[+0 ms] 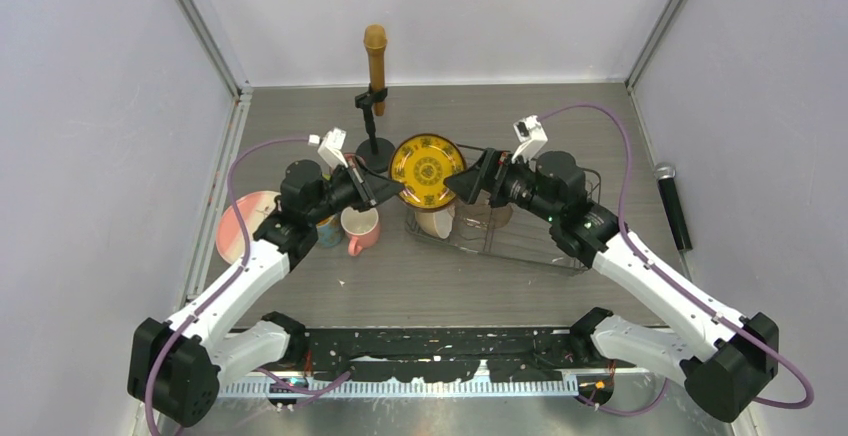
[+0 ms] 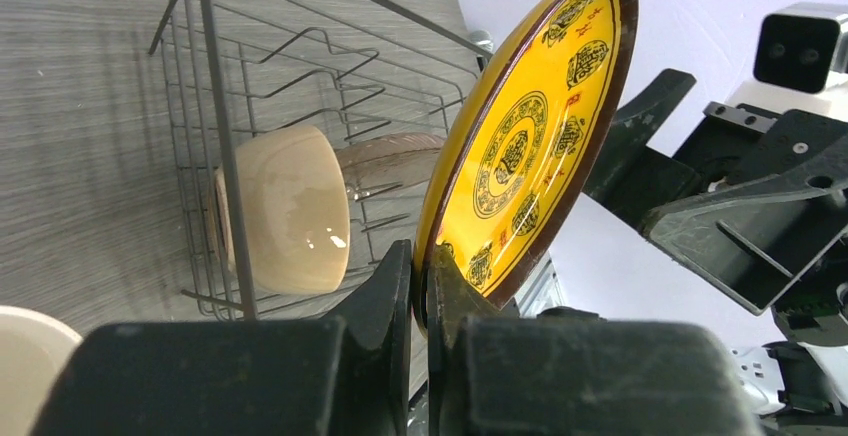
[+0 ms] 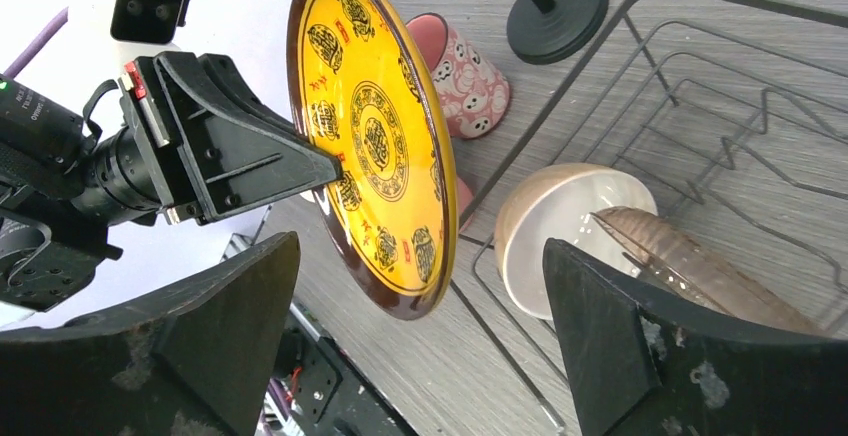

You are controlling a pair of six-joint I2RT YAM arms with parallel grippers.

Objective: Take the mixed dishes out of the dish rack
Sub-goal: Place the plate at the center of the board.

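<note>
The left gripper (image 1: 397, 188) is closed tight on the rim of the yellow plate (image 1: 427, 169), one finger on each face. It holds the plate on edge in the air, off the worktop, with the patterned face turned toward the near edge.

The right gripper (image 1: 452, 184) meets the plate's opposite rim with its jaws spread wide. In the right wrist view the plate stands between and just ahead of the two fingers (image 3: 215, 341), and neither finger presses on it.

The plate hangs just above the left end of the rack (image 1: 520, 246), which sits right of the worktop's middle. A cream bowl (image 2: 285, 211) lies on its side in the rack's left end. A brownish bowl (image 2: 395, 161) leans among the prongs just beside it.

A pink mug (image 1: 360, 228) stands on the worktop left of the rack, near the left gripper. A pink plate (image 1: 240, 224) lies flat by the left edge, partly under the left arm.

A microphone stand (image 1: 375, 146) is behind the yellow plate, toward the far edge. A handheld microphone (image 1: 672, 204) lies by the right edge
</note>
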